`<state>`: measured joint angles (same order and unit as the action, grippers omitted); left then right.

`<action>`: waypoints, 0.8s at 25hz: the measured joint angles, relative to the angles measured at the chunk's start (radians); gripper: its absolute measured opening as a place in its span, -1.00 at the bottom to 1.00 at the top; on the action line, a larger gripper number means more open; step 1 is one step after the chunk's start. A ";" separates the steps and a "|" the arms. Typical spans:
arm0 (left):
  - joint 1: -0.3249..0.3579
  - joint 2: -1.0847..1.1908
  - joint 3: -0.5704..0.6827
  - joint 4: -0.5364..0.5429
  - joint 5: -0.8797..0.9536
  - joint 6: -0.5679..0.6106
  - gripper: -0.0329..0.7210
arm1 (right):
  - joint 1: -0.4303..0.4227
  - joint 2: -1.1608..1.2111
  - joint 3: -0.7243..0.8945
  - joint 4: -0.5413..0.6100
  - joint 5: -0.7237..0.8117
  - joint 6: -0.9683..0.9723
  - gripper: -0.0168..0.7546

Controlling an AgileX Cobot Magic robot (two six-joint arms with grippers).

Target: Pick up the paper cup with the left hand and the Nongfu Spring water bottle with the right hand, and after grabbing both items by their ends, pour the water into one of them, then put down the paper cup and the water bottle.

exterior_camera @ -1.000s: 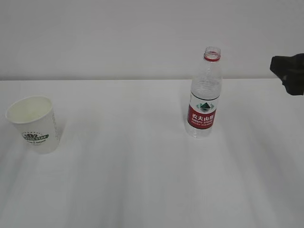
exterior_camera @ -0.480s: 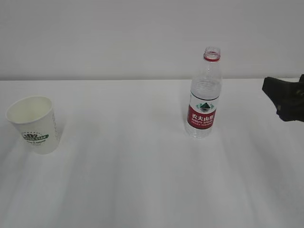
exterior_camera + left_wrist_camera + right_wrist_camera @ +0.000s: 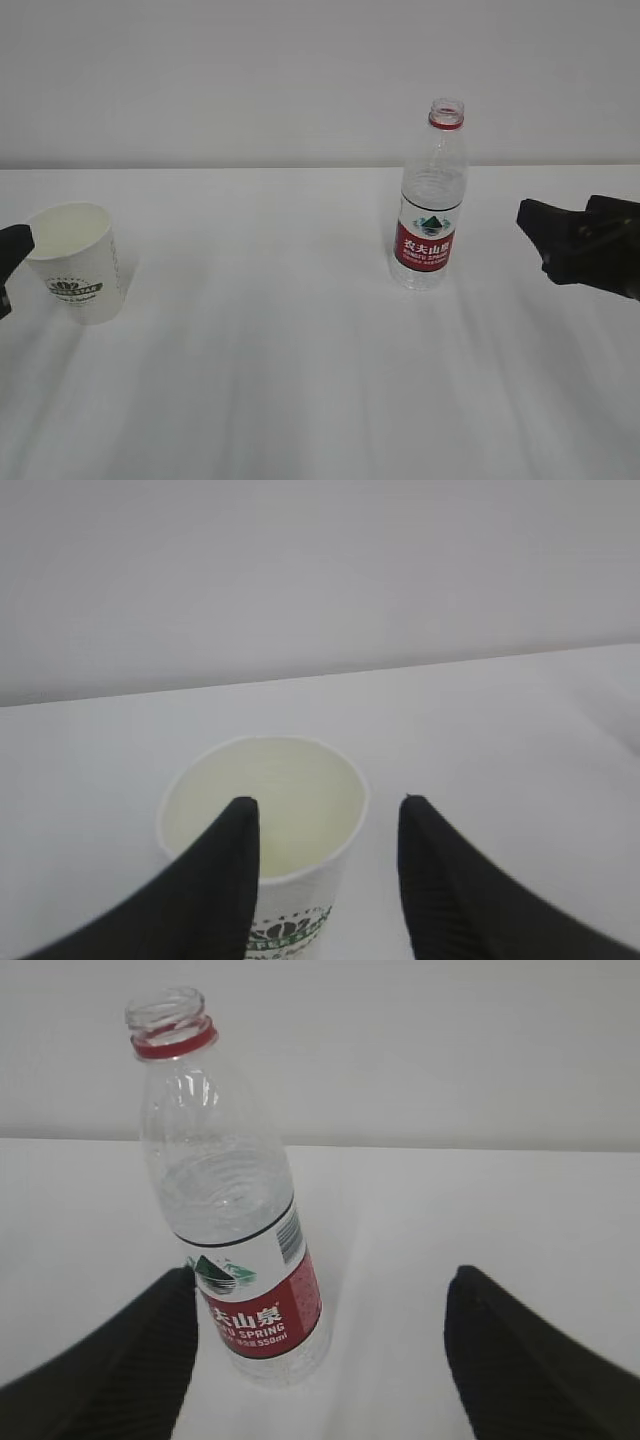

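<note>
The paper cup [image 3: 75, 262] stands upright at the table's left, white with a green round logo. In the left wrist view the paper cup [image 3: 265, 800] shows a pale inside. My left gripper [image 3: 8, 268] is at the frame's left edge, right beside the cup. It [image 3: 328, 805] is open and holds nothing. The Nongfu Spring water bottle [image 3: 430, 225] stands uncapped right of centre, with a red label. My right gripper [image 3: 537, 240] hovers to its right, apart from it. In the right wrist view that gripper [image 3: 323, 1275] is wide open, and the bottle [image 3: 235, 1230] stands ahead by its left finger. I cannot make out the water.
The white table [image 3: 300, 380] runs back to a plain light wall [image 3: 250, 80]. Nothing else stands on the table between the cup and the bottle.
My right gripper has come down and leftward toward the bottle. My left gripper has entered the view at the left edge beside the cup. Cup and bottle have not moved.
</note>
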<state>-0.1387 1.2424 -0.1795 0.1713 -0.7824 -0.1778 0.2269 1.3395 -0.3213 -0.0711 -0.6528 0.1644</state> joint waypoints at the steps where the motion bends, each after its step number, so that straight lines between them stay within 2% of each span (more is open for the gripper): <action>1: 0.000 0.007 0.008 0.000 -0.012 0.000 -0.04 | 0.000 0.023 0.000 -0.002 -0.024 0.005 0.55; 11: 0.000 0.159 0.021 0.015 -0.109 -0.003 -0.09 | 0.000 0.204 0.000 -0.068 -0.183 0.032 0.55; 17: 0.000 0.305 0.060 0.039 -0.324 -0.003 -0.09 | 0.000 0.224 0.000 -0.073 -0.202 0.033 0.55; 20: 0.000 0.367 0.079 0.040 -0.350 -0.003 -0.09 | 0.000 0.224 0.000 -0.079 -0.207 0.033 0.55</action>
<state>-0.1387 1.6098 -0.1009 0.2112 -1.1321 -0.1812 0.2269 1.5631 -0.3213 -0.1499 -0.8593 0.1977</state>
